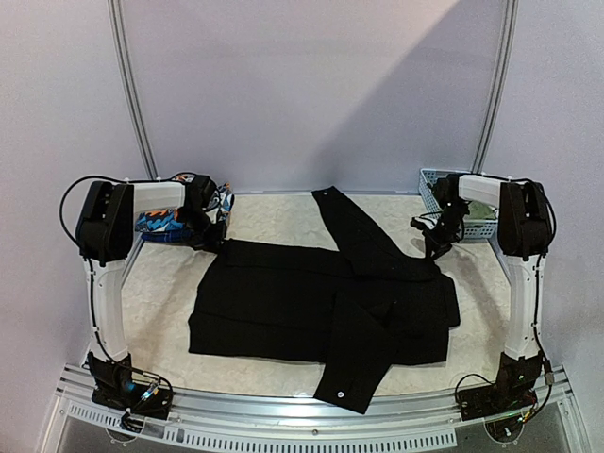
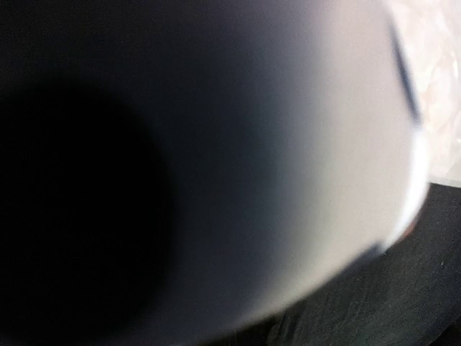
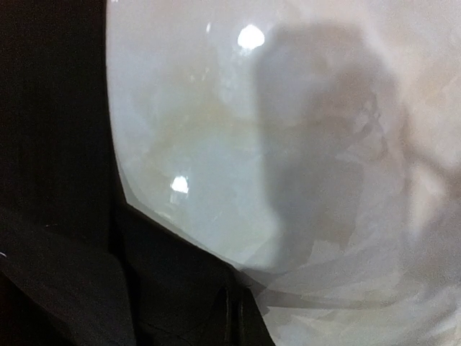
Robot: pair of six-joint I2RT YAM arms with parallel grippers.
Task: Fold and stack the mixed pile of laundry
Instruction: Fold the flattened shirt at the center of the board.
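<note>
- The black jacket covers the middle of the bench (image 1: 160,302), spread flat in a broad dark block.
- One narrow part of it reaches almost to the near edge, between the two arm bases. It ends in a corner with a small pale dot (a button or stud, too small to tell).
- Another long strip, the other sleeve, sticks out diagonally beyond the block at the far side, where a second pale dot shows at its tip.
- The left hand (image 1: 213,236) sits low at the far-left corner of the jacket, on or just over the cloth. Its wrist view is a blur of grey and black, with dark cloth at the lower right, so I cannot tell whether the fingers are wide or closed.
- The right hand (image 1: 432,247) hangs at the far-right corner of the jacket, right at the cloth edge. Its wrist view shows pale bench with black cloth along the left and bottom, but no clear fingers; they are nearly closed, most likely on the cloth.
- Behind the left forearm, at the far-left corner of the bench, lies the orange-blue-white print (image 1: 159,223), bunched up and partly hidden by the arm.
- At the far-right corner stands the light-blue basket (image 1: 427,177), partly hidden behind the right arm.
</note>
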